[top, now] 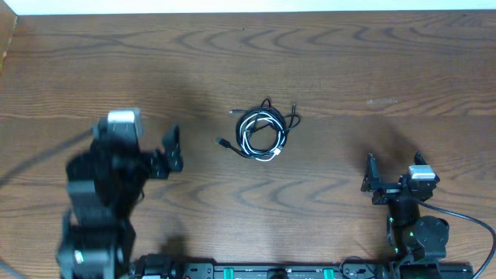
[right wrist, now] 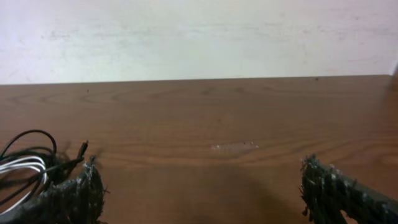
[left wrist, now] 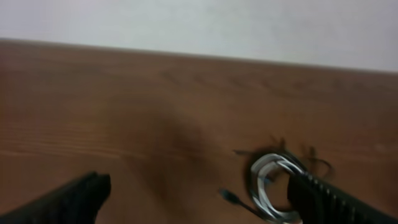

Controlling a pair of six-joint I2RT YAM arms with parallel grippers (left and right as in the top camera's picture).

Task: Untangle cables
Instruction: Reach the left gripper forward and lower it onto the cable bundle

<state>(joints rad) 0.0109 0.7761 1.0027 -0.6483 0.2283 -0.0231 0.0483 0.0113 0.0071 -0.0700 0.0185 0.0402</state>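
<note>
Lying as one tangled coil near the middle of the wooden table (top: 349,62), the cables (top: 262,133) show white loops wound in among black ones. One black plug (top: 222,142) sticks out toward the left side, and thin black ends poke out at the far edge. The left gripper (top: 173,149) is to the left of the bundle and apart from it, its jaws spread wide and holding nothing. The arm behind it is blurred in the overhead view. In the left wrist view the coil lies ahead, partly hidden by one finger. The right gripper (top: 369,177) rests well apart from the bundle on the right, nearer the robot base, jaws likewise parted and empty. In the right wrist view the coil shows only at the left edge
</note>
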